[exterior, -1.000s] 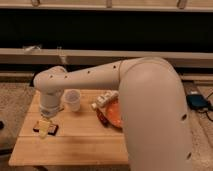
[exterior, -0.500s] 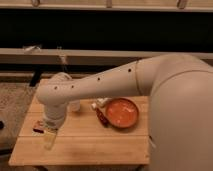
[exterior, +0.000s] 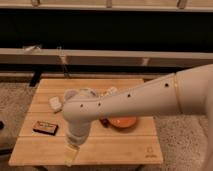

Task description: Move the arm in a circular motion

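Note:
The arm [exterior: 145, 95] is a thick cream-white tube with small dark holes. It comes in from the right edge, crosses over the wooden table [exterior: 125, 145] and bends at a rounded joint [exterior: 80, 110] left of centre. From that joint it points down, and the gripper [exterior: 71, 154], a pale yellowish tip, hangs over the table's front edge, left of the middle. Nothing shows in the gripper.
On the table an orange bowl [exterior: 124, 122] is partly hidden behind the arm. A dark flat packet [exterior: 45, 128] lies at the left, with a small white block [exterior: 54, 103] behind it. A long low ledge [exterior: 100, 56] runs behind the table, and carpet surrounds it.
The arm's bent joint and tip have swung right and toward the table's front edge. The dark packet, covered by the tip before, now lies in the open to its left.

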Motion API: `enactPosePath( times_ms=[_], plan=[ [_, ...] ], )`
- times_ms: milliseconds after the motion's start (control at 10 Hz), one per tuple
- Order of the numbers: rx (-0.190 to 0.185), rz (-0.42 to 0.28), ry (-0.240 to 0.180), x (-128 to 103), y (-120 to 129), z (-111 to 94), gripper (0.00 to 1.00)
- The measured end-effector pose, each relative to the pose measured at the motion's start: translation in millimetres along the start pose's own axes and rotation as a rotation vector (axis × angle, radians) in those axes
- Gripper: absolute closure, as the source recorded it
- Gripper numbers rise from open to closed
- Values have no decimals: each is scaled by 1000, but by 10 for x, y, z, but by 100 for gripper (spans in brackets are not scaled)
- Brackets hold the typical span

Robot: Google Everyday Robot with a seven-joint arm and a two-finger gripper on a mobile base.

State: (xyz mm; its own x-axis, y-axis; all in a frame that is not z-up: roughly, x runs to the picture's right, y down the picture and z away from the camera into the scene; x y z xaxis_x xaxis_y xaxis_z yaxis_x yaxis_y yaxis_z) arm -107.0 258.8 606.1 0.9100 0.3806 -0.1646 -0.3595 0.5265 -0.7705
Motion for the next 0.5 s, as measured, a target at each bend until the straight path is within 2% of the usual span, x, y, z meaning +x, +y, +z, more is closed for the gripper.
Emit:
enactPosePath(
  times_ms=[200, 300, 500],
  plan=[
    [5, 108, 25, 552, -148, 72, 20],
    [8, 141, 29, 694, -221, 87, 20],
    [24, 239, 28, 1041, -612, 111, 20]
  ],
)
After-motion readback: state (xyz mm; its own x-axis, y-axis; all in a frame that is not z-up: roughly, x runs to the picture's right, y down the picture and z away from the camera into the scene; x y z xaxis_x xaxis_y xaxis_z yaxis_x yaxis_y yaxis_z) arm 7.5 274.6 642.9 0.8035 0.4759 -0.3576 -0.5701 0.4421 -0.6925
